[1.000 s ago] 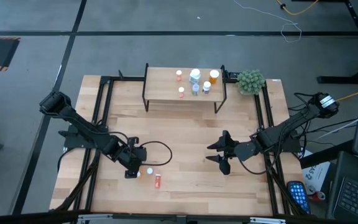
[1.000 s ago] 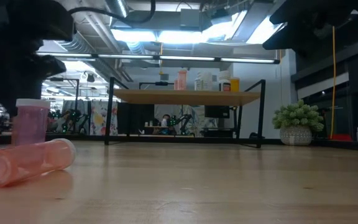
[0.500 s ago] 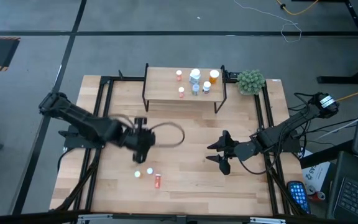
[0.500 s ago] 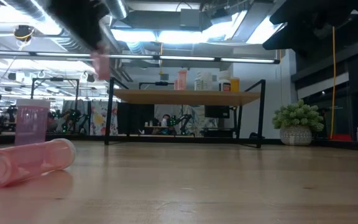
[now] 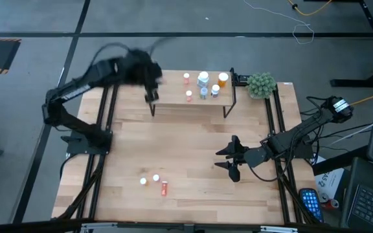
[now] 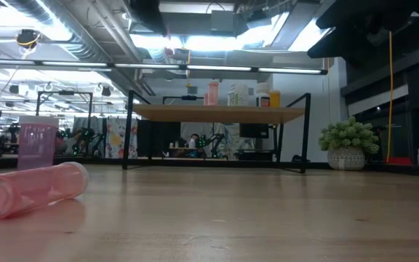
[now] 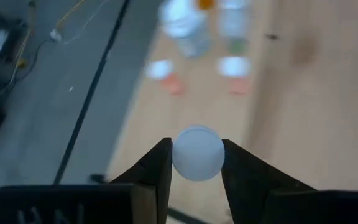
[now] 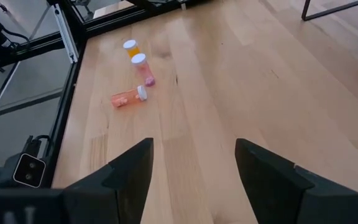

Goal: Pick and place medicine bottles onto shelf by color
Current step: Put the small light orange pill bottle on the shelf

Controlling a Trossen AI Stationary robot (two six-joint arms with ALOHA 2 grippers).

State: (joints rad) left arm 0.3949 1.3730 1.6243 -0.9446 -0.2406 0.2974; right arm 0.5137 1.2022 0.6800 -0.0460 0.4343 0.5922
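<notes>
A white-capped bottle [image 7: 197, 153] is being pinched by its cap in the left gripper [image 5: 153, 83] at the shelf [image 5: 168, 95] edge opposite the plant, risking slippage onto shelved bottles [image 5: 203, 79], while the right gripper [image 5: 230, 160], spread empty, is being held well short of the shelf.

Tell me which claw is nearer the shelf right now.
Left. The left claw, holding a white-capped bottle, is at the shelf's left end. The right claw hangs open over the table well in front of it.
</notes>
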